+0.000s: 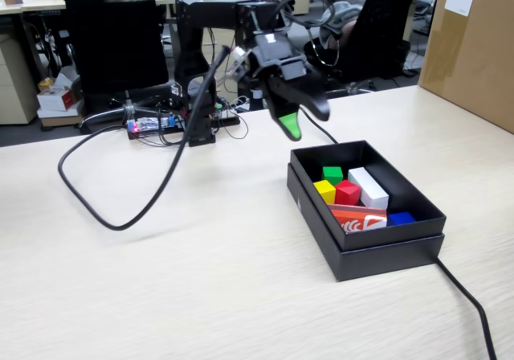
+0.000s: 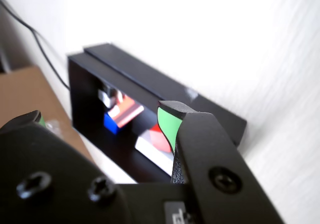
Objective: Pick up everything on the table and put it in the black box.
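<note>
Beige table (image 1: 161, 280): matte black box (image 1: 385, 251) holds cubes.

A black office chair (image 1: 115, 30) stands behind the big wooden table (image 1: 161, 280). Right of the chair is a second dark chair (image 1: 385, 22). Left of it sits a small white and red box (image 1: 55, 97), maybe on a low shelf.

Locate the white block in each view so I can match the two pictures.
Fixed view: the white block lies in the black box, along its right side, right of the red cube.
Wrist view: white block at lower centre, partly behind the gripper.
Shared landmark: the orange-red card.
</note>
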Robot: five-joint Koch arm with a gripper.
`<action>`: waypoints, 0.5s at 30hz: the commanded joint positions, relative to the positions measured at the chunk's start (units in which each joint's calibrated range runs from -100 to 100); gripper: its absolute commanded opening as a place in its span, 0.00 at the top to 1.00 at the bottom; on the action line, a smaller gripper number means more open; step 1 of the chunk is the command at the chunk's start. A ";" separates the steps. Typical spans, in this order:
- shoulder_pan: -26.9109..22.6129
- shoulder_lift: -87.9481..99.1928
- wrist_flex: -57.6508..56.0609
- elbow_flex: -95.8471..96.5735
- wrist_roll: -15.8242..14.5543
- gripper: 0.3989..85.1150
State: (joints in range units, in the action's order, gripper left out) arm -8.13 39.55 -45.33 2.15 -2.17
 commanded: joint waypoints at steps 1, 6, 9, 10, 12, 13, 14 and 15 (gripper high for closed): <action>2.69 10.19 9.87 4.65 1.61 0.46; 4.35 17.54 15.57 18.98 1.95 0.46; 4.74 27.06 25.77 36.66 2.44 0.45; 4.79 28.67 27.32 39.47 2.44 0.45; 4.74 32.91 30.43 47.63 2.44 0.44; 4.69 33.83 32.07 50.44 2.39 0.43; 4.59 34.98 34.06 53.52 2.39 0.43; 4.54 35.55 36.65 56.69 2.34 0.43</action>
State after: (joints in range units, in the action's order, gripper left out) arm -3.54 71.26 -16.53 57.01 -0.07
